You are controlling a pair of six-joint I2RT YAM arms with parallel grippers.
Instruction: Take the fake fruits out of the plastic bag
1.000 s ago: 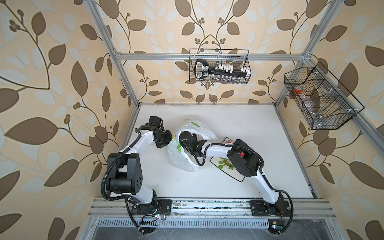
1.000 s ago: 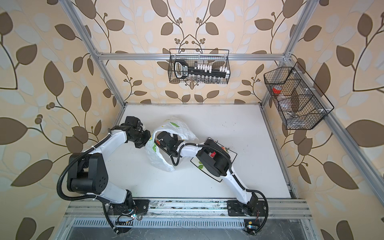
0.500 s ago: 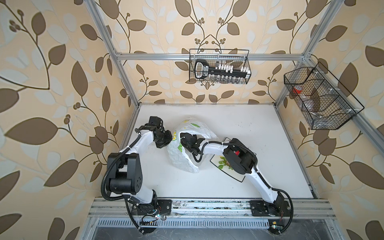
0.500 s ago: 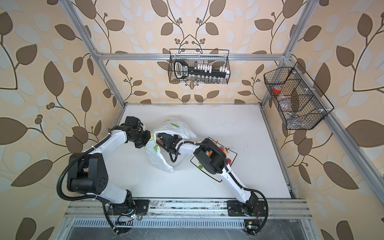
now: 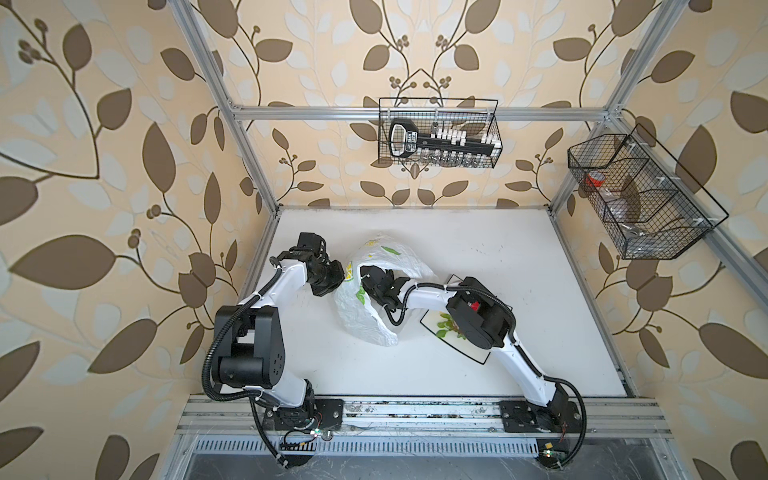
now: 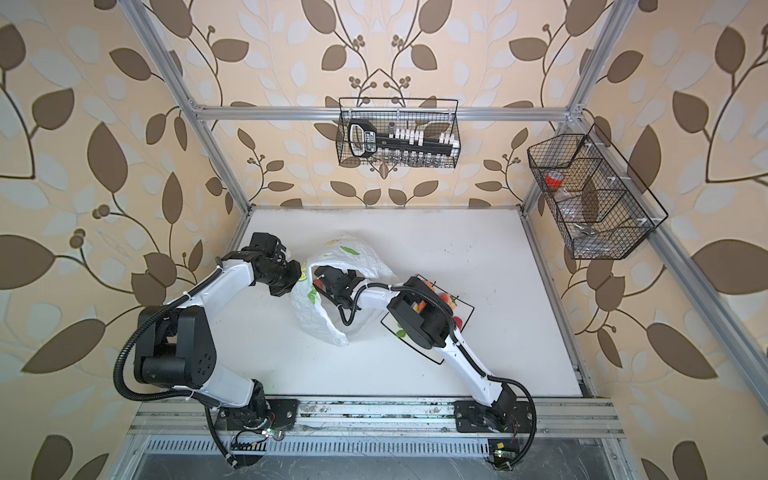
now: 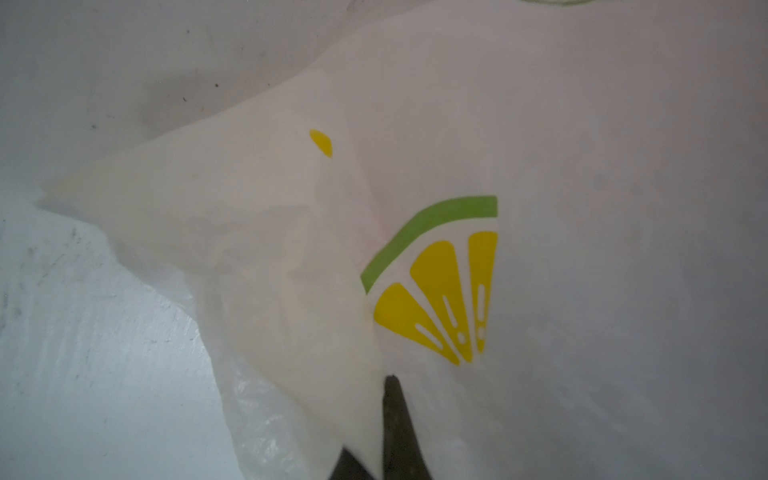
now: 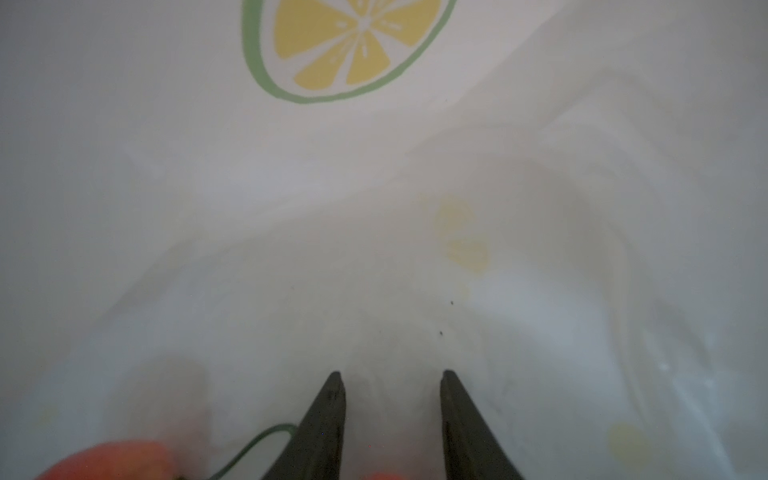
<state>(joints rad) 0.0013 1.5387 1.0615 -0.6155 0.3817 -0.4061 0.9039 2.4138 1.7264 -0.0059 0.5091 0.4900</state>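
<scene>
White crinkly plastic bag (image 5: 361, 320), lemon-slice prints (image 7: 440, 299)

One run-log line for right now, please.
left gripper: shut on plastic bag | right gripper: inside bag, jaws apart, red fruit between them, grip unclear | plate: fruits on it

White table (image 5: 519, 257), crinkly lemon-print plastic bag (image 5: 361, 320) lying left of centre, black-rimmed square plate (image 5: 465, 349) just beside it
</scene>
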